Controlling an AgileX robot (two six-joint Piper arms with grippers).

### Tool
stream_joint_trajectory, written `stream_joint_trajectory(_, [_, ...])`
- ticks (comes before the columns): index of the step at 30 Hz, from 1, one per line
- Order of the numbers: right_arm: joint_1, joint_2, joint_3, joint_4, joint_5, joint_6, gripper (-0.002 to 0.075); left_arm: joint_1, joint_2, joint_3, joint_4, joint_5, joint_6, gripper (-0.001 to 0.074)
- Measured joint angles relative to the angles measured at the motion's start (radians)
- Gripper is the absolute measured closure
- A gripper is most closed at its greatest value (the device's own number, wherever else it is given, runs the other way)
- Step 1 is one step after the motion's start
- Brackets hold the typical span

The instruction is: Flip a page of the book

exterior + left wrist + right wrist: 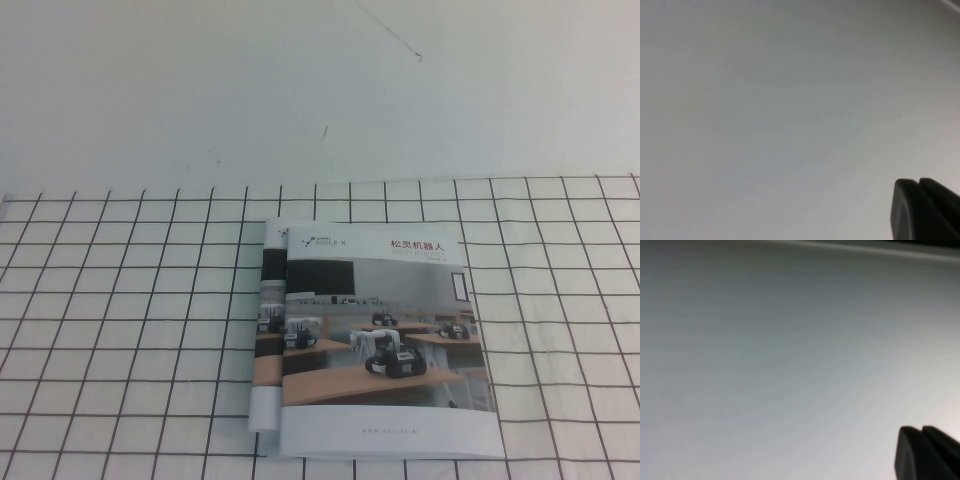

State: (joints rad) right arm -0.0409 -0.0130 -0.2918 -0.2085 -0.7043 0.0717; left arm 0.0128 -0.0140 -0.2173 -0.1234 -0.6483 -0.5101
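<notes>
High view is showing the book [385, 345] lying closed on the bench [120, 330], toward the near edge and a little right of the middle. Its page [380, 300], the front cover, is facing up and lying flat, carrying a photo of small robots on wooden desks between a white band with red Chinese lettering above and a plain white band below. A second copy [268, 330] with the same cover is peeking out from under the book's left side, its edge sticking out slightly farther from the robot as well. Both are resting on a white cloth [560, 300] printed with a black grid, which is covering the near part of the bench; beyond it the surface is running plain white.

Neither arm is appearing in the high view. Left wrist view is catching only a dark piece of the left claw [927, 210] at a corner, over blank pale surface, with no book in sight. Right wrist view is giving much the same: a dark piece of the right claw [927, 455] at a corner over blank pale surface. Whether either claw is spread or pressed together, I cannot tell.
</notes>
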Motion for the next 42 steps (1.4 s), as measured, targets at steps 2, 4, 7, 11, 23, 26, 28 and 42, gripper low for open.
stream_joint_trajectory(2, [0.000,-0.002,-0.085,-0.025,0.054,0.004,0.0728,0.000,-0.002,-0.094,0.070,0.076,0.027,0.0738])
stream_joint_trajectory(4, [0.000,0.011,-0.179,-0.063,0.115,0.008,0.0728,0.000,-0.002,-0.194,0.133,0.153,0.063,0.0738])
stream_joint_trajectory(7, [0.000,0.061,-0.304,-0.108,0.181,0.018,0.0728,0.000,0.023,-0.314,0.200,0.240,0.102,0.0738])
stream_joint_trajectory(11, [0.000,0.155,-0.462,-0.173,0.317,0.023,0.0728,0.000,0.112,-0.448,0.226,0.382,0.115,0.0738])
stream_joint_trajectory(23, [0.026,0.312,-0.671,-0.158,1.248,0.164,0.0728,-0.049,0.384,-0.608,0.211,1.088,0.126,0.0737])
stream_joint_trajectory(26, [0.032,0.314,-0.634,-0.081,1.367,0.193,0.0728,-0.085,0.451,-0.608,0.112,1.248,0.126,0.0737])
stream_joint_trajectory(28, [0.034,0.314,-0.599,-0.052,1.395,0.183,0.0728,-0.097,0.491,-0.608,0.013,1.337,0.126,0.0737])
stream_joint_trajectory(42, [0.118,0.420,-0.339,0.233,1.311,0.010,0.0728,-0.103,0.709,-0.592,-0.314,1.439,0.270,0.0737])
